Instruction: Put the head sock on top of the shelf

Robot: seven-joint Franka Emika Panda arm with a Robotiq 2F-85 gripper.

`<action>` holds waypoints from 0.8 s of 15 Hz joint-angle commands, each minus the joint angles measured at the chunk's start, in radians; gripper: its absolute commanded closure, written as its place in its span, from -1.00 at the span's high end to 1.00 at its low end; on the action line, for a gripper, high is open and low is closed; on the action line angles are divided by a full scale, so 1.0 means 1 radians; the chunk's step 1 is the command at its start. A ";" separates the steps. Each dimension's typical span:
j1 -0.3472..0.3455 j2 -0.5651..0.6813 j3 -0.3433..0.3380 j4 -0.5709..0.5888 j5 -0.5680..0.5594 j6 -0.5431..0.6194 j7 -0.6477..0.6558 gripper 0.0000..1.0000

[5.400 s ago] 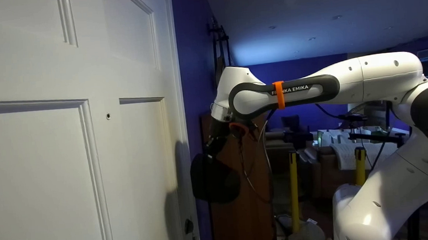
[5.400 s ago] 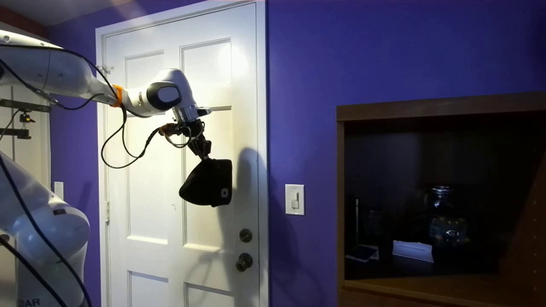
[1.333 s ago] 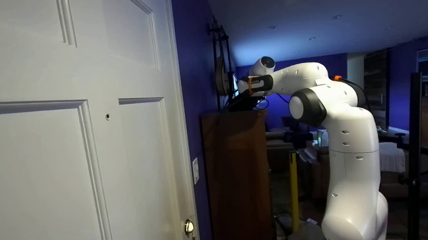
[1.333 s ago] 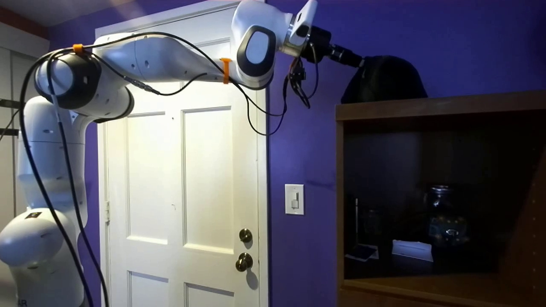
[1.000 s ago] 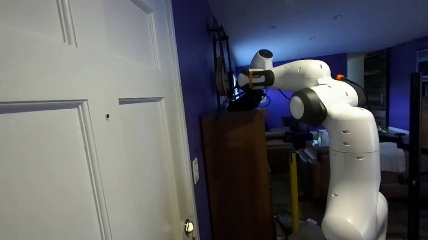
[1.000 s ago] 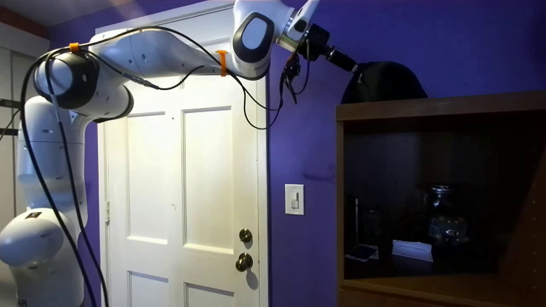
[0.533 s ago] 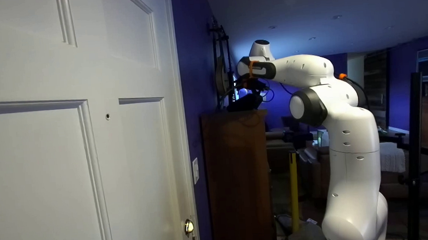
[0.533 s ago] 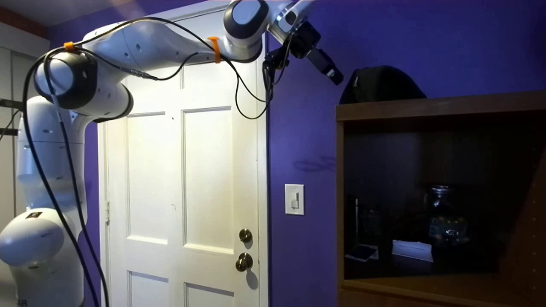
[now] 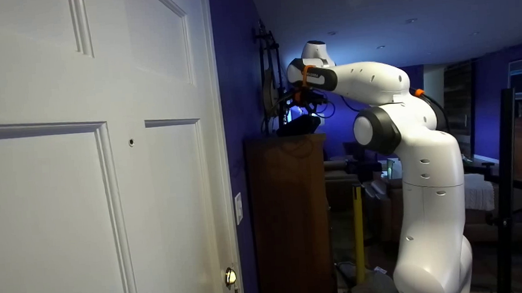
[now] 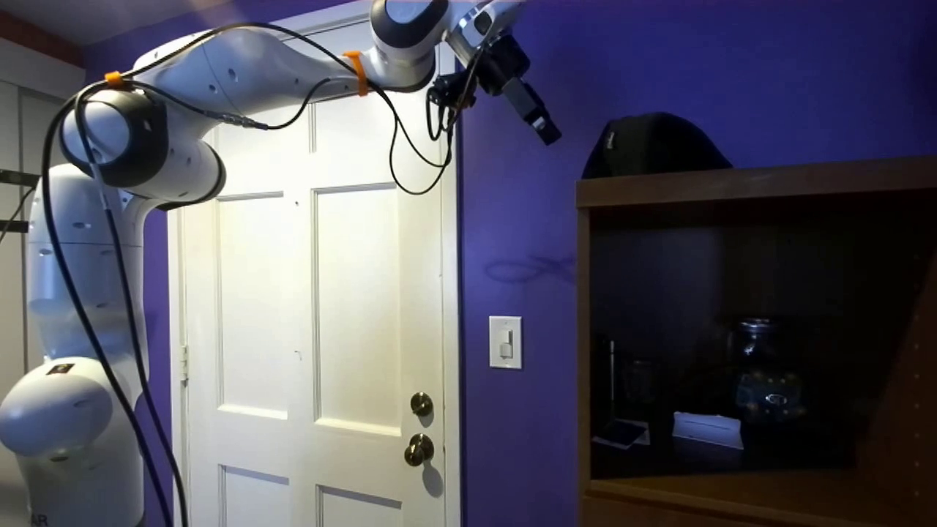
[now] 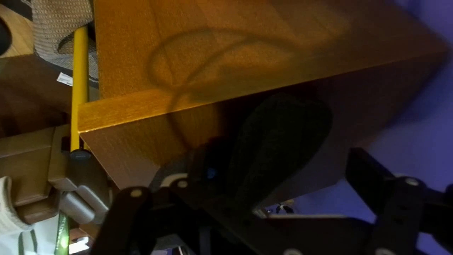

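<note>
In an exterior view I'm looking along the wall (image 9: 240, 74), close to the white door (image 9: 171, 171). In an exterior view I'm facing that door and the open shelf (image 10: 754, 185) from farther off; both are sharing door, shelf and arm (image 10: 256, 73). In the wrist view I'm peering near and upside down onto the shelf.

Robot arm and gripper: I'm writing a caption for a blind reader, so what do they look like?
The arm is glossy white and rounded, with black-ringed joints. Orange bands hold black cables along it; the letters "AR" show low down. The gripper is black and blocky, with pale round spots in the wrist view. Forearm lettering is too small to read.
</note>
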 commanded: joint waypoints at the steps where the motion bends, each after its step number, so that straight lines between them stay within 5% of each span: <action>1: 0.030 -0.045 0.030 -0.009 -0.049 -0.018 -0.062 1.00; 8: 0.090 -0.131 0.106 -0.065 -0.213 0.013 -0.087 1.00; 12: 0.088 -0.105 0.110 -0.026 -0.193 0.001 -0.095 1.00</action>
